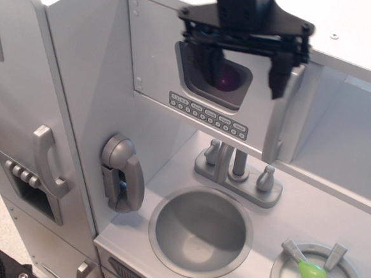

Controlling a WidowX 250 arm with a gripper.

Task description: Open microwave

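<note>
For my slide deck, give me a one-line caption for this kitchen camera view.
Open gripper hovers in front of the closed microwave, near its vertical handle, above the sink.

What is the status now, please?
Gripper open, jaws spread before microwave door. Right jaw beside handle, not gripping. Door shut. Nothing in the way.

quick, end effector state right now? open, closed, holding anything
End effector: open, holding nothing, its fingers spread in front of the microwave door near the handle.
</note>
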